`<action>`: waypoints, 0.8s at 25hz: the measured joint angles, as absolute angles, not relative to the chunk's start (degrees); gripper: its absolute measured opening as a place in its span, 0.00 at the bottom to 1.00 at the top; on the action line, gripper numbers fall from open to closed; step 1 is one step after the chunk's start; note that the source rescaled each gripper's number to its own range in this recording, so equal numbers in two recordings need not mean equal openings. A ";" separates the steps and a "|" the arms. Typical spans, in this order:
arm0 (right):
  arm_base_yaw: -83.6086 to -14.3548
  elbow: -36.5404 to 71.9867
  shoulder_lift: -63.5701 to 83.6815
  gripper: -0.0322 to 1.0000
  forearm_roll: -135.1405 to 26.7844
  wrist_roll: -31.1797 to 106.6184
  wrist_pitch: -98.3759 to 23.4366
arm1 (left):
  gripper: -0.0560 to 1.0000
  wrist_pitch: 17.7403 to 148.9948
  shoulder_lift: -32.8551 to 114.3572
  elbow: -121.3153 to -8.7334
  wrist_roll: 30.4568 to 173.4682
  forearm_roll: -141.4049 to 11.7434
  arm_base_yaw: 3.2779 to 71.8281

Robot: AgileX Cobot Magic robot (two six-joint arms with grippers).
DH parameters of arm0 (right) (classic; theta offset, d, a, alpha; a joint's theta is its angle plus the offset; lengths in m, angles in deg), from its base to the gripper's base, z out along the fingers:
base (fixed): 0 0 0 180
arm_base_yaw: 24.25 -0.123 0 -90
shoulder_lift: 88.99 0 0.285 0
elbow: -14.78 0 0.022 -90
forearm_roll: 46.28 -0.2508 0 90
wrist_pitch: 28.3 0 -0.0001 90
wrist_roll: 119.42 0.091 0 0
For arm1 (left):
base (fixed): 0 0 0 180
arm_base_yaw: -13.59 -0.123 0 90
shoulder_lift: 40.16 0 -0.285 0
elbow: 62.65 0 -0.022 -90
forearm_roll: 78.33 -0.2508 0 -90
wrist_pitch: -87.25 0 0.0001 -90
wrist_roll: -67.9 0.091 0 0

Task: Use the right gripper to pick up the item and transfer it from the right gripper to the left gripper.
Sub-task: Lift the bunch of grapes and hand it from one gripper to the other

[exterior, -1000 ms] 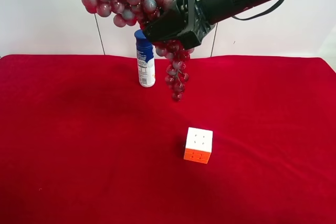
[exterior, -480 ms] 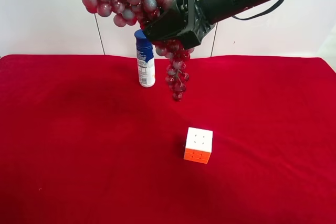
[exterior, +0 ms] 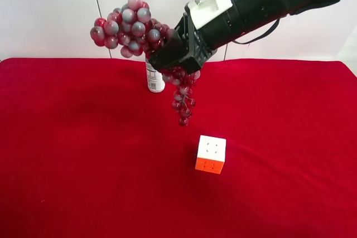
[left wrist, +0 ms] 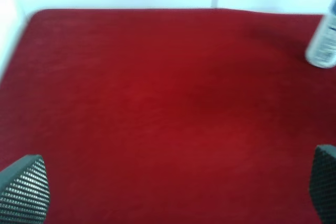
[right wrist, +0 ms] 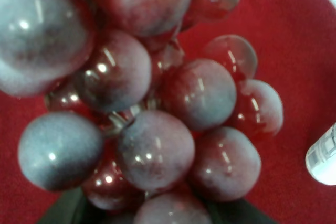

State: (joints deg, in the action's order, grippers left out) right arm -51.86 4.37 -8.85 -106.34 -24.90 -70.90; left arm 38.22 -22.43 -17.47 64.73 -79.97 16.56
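Surface, exterior high view: a red cloth covers the whole table, with a white panelled wall behind it.
Arm, exterior high view: a thick black sleeved arm with a white bracket at its wrist reaches in from the view's upper right.
Right gripper: the black-jawed right gripper is clamped on the stem part of a long bunch of small round dark-red and frosty grey-purple grapes.
Grapes, position: lifted in the air above the cloth. The fat cluster sticks out past the jaws toward the view's left, and a thin tail hangs below them, its tip clear of the cloth.
Bottle: a white cylindrical bottle stands upright on the cloth behind the grapes, its top hidden by them and the jaws.
Cube: a white-topped, orange-sided puzzle cube sits on the cloth, nearer the camera than the hanging tail and apart from it.
Right wrist view: glossy grapes fill nearly the whole picture, over red cloth. Dark jaw parts show at the lower edge and a sliver of the bottle at one side.
Left wrist view: the left gripper shows only two black textured fingertips at opposite corners, spread wide with nothing between them.
Left wrist view, surroundings: bare red cloth lies below, and the bottle is blurred at the picture's edge, near the wall.
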 joint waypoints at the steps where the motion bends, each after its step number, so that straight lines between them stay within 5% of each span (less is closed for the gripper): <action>1: -51.86 4.37 -9.17 0.05 -106.47 -25.35 -70.83 | 1.00 40.51 -20.29 -17.47 66.22 -77.50 16.56; 14: -51.86 4.37 -10.27 0.05 -113.68 -30.50 -70.49 | 1.00 59.45 2.20 -17.47 87.68 -46.02 16.49; 20: -51.86 4.37 -10.27 0.05 -113.70 -30.63 -70.45 | 1.00 59.61 8.88 -17.47 108.95 -20.86 16.49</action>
